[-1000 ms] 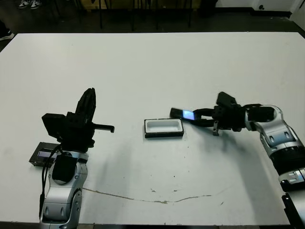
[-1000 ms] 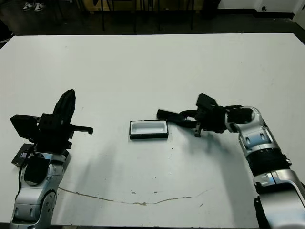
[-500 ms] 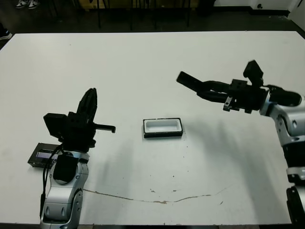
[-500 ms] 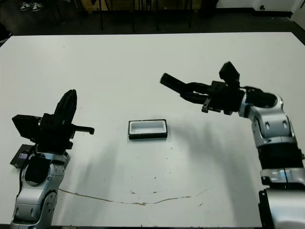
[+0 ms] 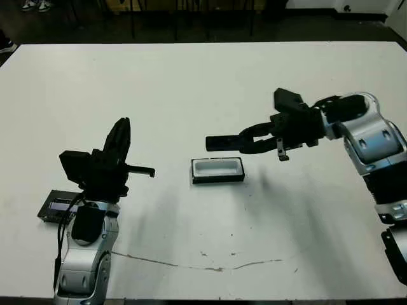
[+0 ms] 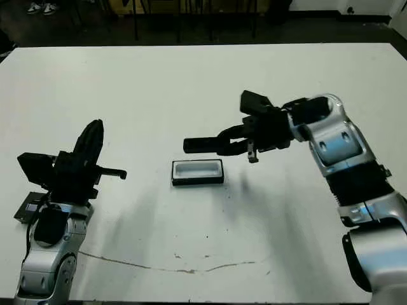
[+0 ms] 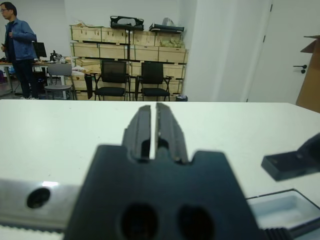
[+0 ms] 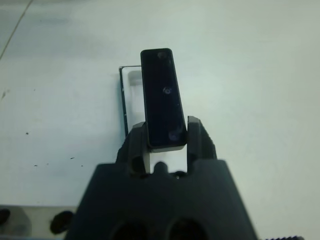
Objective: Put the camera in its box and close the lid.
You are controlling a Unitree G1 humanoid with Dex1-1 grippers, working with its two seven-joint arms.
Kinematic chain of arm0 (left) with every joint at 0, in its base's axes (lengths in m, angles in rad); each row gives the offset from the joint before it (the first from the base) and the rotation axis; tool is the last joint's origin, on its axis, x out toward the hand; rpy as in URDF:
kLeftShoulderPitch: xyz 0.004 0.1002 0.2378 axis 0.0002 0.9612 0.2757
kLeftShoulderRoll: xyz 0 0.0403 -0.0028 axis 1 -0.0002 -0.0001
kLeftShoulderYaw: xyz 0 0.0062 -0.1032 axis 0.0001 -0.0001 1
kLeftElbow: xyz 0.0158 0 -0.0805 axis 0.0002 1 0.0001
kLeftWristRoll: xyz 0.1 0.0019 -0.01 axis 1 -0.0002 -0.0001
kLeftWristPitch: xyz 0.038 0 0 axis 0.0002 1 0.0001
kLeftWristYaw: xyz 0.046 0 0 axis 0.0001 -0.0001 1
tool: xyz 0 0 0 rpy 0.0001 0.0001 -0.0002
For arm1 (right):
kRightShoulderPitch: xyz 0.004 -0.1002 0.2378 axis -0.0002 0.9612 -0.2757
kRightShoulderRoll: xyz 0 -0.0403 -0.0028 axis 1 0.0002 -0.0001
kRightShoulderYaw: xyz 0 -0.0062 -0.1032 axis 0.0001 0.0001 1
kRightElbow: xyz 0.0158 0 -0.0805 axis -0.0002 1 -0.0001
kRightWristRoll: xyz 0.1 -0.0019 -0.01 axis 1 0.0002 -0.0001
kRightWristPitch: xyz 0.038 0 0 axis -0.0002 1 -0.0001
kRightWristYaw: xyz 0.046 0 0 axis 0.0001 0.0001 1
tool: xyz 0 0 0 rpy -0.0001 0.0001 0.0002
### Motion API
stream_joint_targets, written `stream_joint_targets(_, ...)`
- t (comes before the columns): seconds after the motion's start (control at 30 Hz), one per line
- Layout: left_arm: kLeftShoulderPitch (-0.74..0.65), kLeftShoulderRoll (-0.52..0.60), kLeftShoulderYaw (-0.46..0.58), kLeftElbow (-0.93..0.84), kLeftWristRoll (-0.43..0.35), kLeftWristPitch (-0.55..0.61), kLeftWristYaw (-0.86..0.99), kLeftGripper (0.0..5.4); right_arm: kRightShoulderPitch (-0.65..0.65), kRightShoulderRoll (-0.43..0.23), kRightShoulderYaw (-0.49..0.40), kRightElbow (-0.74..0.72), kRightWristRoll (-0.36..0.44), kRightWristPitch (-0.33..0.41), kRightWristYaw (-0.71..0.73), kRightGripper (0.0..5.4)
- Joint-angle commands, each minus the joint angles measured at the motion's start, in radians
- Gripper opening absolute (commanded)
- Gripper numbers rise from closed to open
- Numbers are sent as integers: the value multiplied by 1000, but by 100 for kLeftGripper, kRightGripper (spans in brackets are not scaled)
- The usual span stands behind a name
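The camera (image 5: 222,141), a slim black bar, is held level at one end by my right gripper (image 5: 247,142), which is shut on it. It hangs just above the far side of the box (image 5: 218,181), a shallow tray with a black rim and white lining near the table's middle. The right wrist view shows the camera (image 8: 162,97) sticking out past the fingers (image 8: 195,135), with the box's edge (image 8: 123,95) beneath it. The lid (image 5: 56,207) lies flat at the near left, beside my left arm. My left gripper (image 7: 154,117) is raised off the table, shut and holding nothing.
A thin dark crack line (image 5: 210,267) runs along the white table near its front edge. Chairs (image 7: 115,80) and stacked crates stand beyond the table, and a person (image 7: 17,47) stands far off.
My right arm lifted the camera high from the box's right end, then swung down and left, so it now hangs over the box. The left arm and the lid stayed put.
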Motion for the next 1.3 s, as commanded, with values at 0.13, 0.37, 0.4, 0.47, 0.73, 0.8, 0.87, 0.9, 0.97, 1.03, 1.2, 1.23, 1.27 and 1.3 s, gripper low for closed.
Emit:
stream_joint_targets(0.13,15,2,1,8,3,11,-1,0,3,5,49,-50,-14,79,19,51)
stream_joint_targets(0.37,18,-1,-3,7,11,10,4,0,10,-8,66,-73,-34,115,5,51)
stream_joint_targets(0.4,19,-1,-5,6,12,11,5,0,11,-7,66,-70,-36,116,4,51)
stream_joint_targets(0.47,19,-2,-6,6,13,9,5,0,14,-4,65,-65,-41,113,3,51)
stream_joint_targets(0.73,22,-2,-6,8,10,8,5,0,26,0,75,-90,-64,118,-13,51)
stream_joint_targets(0.8,22,-1,-5,11,11,3,3,0,30,2,72,-86,-65,114,-17,51)
stream_joint_targets(0.87,21,1,-4,15,8,-2,-1,0,34,3,69,-84,-67,105,-22,51)
stream_joint_targets(0.9,20,1,-4,16,6,-2,-2,0,33,3,70,-84,-69,110,-24,51)
stream_joint_targets(0.97,20,-1,-4,16,4,-1,-2,0,31,4,69,-80,-66,122,-24,51)
stream_joint_targets(1.03,22,-1,-7,13,11,2,2,0,31,4,69,-78,-64,121,-23,51)
stream_joint_targets(1.2,24,-3,-10,8,15,8,8,0,30,-2,85,-100,-85,121,-29,51)
stream_joint_targets(1.23,25,-3,-10,9,15,7,9,0,29,-2,90,-103,-91,122,-29,51)
stream_joint_targets(1.27,26,-4,-10,9,14,7,11,0,30,0,93,-103,-95,114,-30,51)
stream_joint_targets(1.3,27,-4,-10,10,15,6,12,0,29,2,96,-100,-98,109,-30,51)
